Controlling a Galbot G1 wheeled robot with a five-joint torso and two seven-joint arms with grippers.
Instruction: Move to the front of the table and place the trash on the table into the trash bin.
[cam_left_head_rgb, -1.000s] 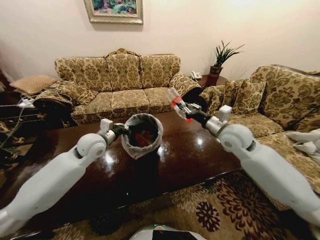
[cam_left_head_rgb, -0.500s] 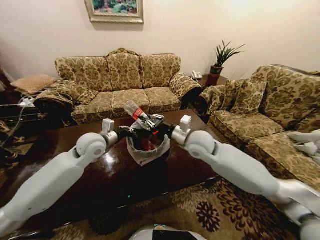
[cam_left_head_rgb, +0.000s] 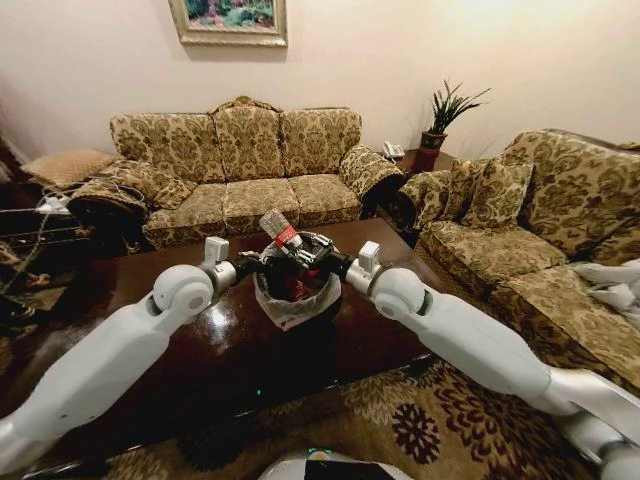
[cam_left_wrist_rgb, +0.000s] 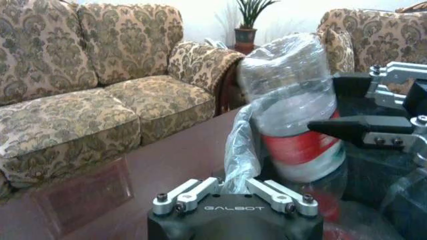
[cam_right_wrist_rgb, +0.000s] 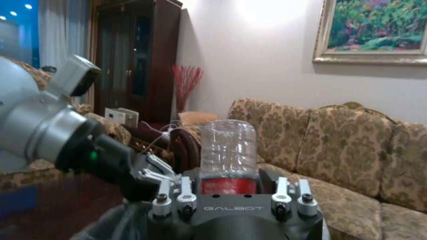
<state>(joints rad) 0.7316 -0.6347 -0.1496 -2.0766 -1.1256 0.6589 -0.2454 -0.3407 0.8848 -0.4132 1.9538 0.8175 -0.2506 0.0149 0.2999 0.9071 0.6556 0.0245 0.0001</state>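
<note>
A: Where is the bottle (cam_left_head_rgb: 277, 228)?
B: Being released by the right gripper (cam_left_head_rgb: 300, 250), directly above the trash bin (cam_left_head_rgb: 293, 283) on the table (cam_left_head_rgb: 200, 345), long axis tilted, base up.
A: And the left gripper (cam_left_head_rgb: 250, 262)?
B: It seems to pinch the bin's liner rim.

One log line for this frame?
left claw: holds bin liner | right claw: releases bottle over bin | table

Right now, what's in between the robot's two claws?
In the head view, the bottle, being released by the right gripper, above the trash bin whose liner the left gripper pinches.
</note>
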